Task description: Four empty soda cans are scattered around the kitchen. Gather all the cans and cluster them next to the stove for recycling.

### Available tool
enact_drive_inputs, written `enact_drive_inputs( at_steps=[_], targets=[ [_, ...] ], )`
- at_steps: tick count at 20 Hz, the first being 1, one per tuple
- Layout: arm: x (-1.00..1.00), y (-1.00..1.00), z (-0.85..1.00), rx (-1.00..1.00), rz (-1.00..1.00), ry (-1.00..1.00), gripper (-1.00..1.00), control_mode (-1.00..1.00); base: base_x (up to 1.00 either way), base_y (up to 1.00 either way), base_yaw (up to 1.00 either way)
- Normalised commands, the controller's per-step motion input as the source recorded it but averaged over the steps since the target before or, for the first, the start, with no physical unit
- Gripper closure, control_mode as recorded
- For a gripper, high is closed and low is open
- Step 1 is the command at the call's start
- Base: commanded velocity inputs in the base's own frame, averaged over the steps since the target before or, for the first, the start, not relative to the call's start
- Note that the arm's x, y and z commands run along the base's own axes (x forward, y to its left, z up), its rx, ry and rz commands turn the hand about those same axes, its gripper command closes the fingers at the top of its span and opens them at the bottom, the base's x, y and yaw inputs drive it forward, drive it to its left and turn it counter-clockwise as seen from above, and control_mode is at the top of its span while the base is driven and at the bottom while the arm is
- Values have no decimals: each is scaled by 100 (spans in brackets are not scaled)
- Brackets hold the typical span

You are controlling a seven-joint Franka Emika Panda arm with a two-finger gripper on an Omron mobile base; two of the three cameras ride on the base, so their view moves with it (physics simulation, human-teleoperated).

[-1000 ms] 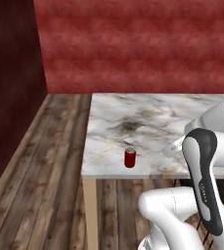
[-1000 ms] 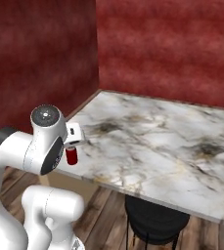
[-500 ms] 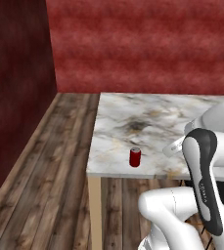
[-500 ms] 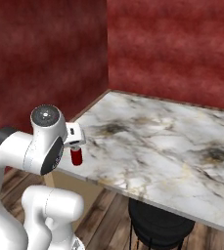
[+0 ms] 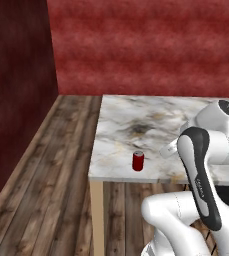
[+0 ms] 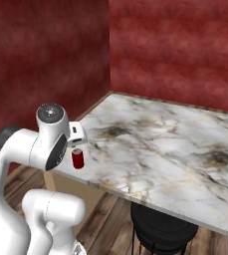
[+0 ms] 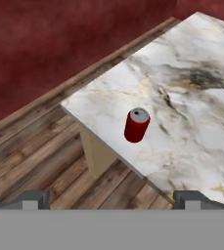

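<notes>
Bare marble table [image 7: 191, 112] surrounds the red can [image 7: 136, 125] from twelve to four o'clock in the hand view; the table's edge runs close at seven.

Even flat rendered light, soft faint shadows, no glare, slightly blurry textures

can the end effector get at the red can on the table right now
Probably yes. The can stands upright and alone near the table edge, with nothing beside it, and the open end effector points towards it from above the floor, apart from it, so the way looks free.
</notes>
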Motion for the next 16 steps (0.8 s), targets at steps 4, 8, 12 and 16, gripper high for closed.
enact_drive_inputs(
  at_steps=[4, 8, 12, 16],
  targets=[
    [6, 7, -10, -1, 0, 6, -100, -100, 0, 0, 0],
    [0, 1, -10, 0, -3, 0, -100, -100, 0, 0, 0],
    [0, 4, -8, 0, -9, 0, -100, -100, 0, 0, 0],
    [0, 14, -8, 0, -11, 0, -100, -100, 0, 0, 0]
  ],
)
